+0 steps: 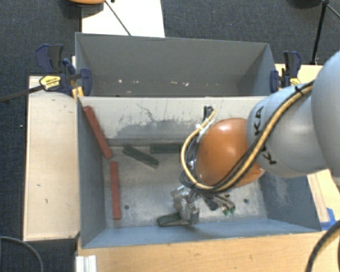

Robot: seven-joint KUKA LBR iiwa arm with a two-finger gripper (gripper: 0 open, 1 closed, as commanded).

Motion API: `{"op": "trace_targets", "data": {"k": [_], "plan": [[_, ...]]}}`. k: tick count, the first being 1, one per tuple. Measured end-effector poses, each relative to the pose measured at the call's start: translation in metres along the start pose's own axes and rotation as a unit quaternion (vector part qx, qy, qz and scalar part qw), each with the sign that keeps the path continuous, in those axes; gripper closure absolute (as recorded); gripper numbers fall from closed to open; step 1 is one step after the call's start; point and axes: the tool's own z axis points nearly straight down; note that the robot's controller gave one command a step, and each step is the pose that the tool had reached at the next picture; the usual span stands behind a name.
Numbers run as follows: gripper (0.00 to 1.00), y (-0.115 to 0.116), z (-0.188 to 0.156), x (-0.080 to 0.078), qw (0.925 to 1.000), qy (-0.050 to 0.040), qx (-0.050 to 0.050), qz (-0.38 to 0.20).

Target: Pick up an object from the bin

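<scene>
The grey metal bin (170,67) holds two reddish-brown sticks (115,188) along its left wall, two dark grey bars (140,156) near mid-floor and a small green bit (228,210) toward the front right. A dark, flat piece (171,221) lies against the front wall, its long axis running along that wall. The gripper (187,207) is low over its right end; whether it is open or closed cannot be told.

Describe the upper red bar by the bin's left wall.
The upper red bar is a long, thin, straight strip, dull reddish brown, maybe wood or plastic. It lies slanted along the left wall, far end in the back corner. A second red bar lies just past its near end; contact cannot be told.
</scene>
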Motion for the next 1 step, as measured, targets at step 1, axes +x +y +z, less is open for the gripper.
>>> {"op": "trace_targets", "data": {"k": [1], "plan": [[1.0, -0.054, -0.0002, -0.0198, 1.0, -0.0018, -0.001, -0.009]]}}
